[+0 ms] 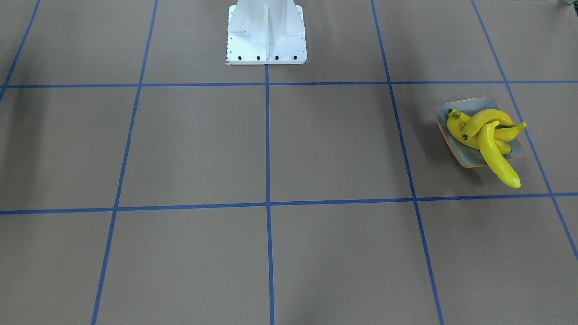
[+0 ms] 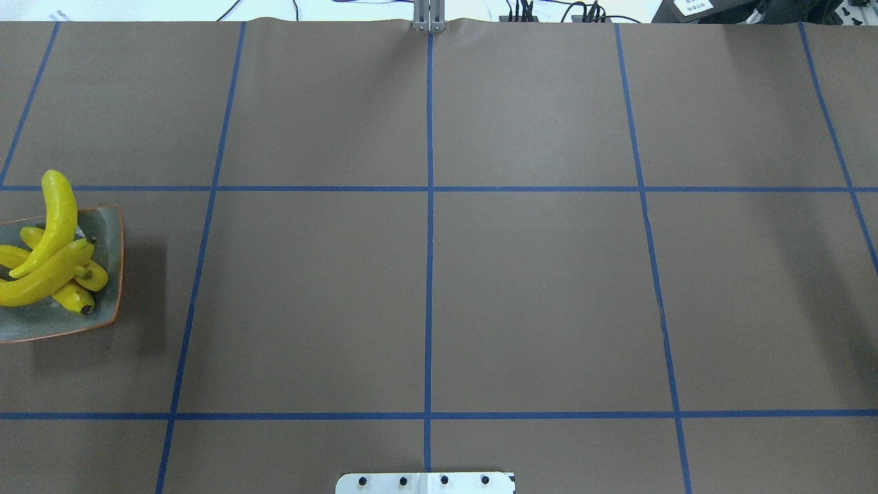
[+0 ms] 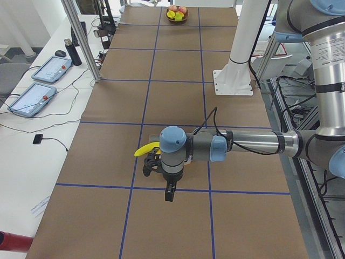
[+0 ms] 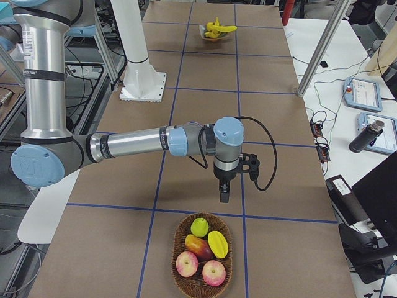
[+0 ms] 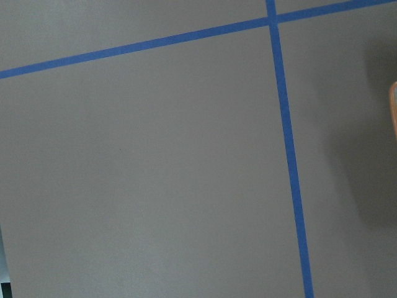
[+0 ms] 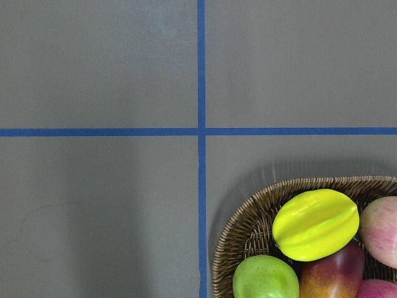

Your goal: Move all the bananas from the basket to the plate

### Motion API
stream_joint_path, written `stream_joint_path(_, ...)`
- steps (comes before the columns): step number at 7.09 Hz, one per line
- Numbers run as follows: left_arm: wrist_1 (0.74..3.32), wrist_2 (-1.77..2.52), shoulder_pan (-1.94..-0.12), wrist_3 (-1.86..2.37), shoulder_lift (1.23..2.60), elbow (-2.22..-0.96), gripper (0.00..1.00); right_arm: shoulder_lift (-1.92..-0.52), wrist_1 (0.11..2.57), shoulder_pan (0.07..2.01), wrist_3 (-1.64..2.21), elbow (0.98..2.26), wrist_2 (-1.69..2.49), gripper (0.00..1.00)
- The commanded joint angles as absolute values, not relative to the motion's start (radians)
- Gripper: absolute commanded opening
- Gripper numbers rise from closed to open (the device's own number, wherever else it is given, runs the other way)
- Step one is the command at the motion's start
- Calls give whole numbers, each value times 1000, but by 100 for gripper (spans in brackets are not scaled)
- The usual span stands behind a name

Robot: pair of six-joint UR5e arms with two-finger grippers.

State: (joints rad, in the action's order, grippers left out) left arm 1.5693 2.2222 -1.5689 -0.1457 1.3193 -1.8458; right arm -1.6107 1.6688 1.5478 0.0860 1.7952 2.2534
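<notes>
Several yellow bananas (image 1: 485, 133) lie piled on the grey-green plate (image 1: 469, 159) with the orange rim, and one sticks out over its edge. The bananas (image 2: 51, 257) and the plate (image 2: 110, 226) also show at the left edge of the overhead view. The wicker basket (image 4: 186, 236) holds apples, a green fruit and a yellow starfruit, with no banana in it. My left gripper (image 3: 169, 192) hangs beside the plate, and a banana tip (image 3: 143, 151) shows behind the wrist. My right gripper (image 4: 224, 194) hangs just short of the basket. Both are open.
The white robot base (image 1: 266, 36) stands at the table's middle edge. Blue tape lines grid the brown table (image 2: 535, 295). The basket rim (image 6: 248, 214) fills the right wrist view's lower right corner. Tablets and cables lie on a side desk (image 3: 38, 91).
</notes>
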Motion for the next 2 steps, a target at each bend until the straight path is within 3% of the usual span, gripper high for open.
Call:
stream_joint_path(1, 1569, 2221, -1569, -146, 1302, -1884, 100, -1611, 1667, 1548, 84, 1798, 2255, 100)
stream_joint_path(2, 1569, 2221, -1568, -146, 1302, -1884, 100, -1611, 1669, 1548, 84, 1802, 2255, 100)
